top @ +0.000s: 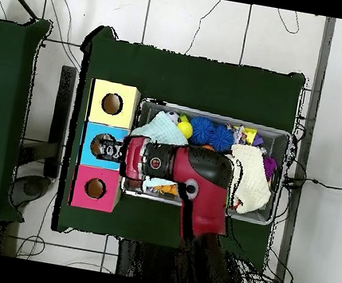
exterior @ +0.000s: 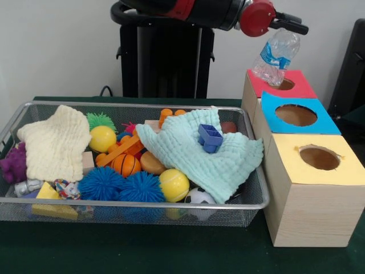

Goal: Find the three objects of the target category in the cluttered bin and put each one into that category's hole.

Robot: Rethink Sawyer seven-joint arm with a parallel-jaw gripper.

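My gripper (exterior: pixel 289 25) is high at the right in the front view, shut on the neck of a clear plastic bottle (exterior: pixel 276 58) with a blue label. The bottle hangs tilted, its lower end above the blue-topped box. In the overhead view the gripper (top: pixel 113 150) and the bottle (top: pixel 106 148) appear over the blue-topped box (top: pixel 86 154), beside the red-topped box (top: pixel 81 189). The arm (top: pixel 189 175) hides part of the wire bin (top: pixel 288 137).
Three wooden boxes stand in a row right of the bin (exterior: pixel 131 203): red, blue (exterior: pixel 326 119) and yellow (exterior: pixel 349 166). The bin holds a cream cloth (exterior: pixel 54 145), a mint cloth (exterior: pixel 194 151), a blue cutter (exterior: pixel 210 137), spiky blue balls (exterior: pixel 101 182), yellow balls (exterior: pixel 173 185) and other toys.
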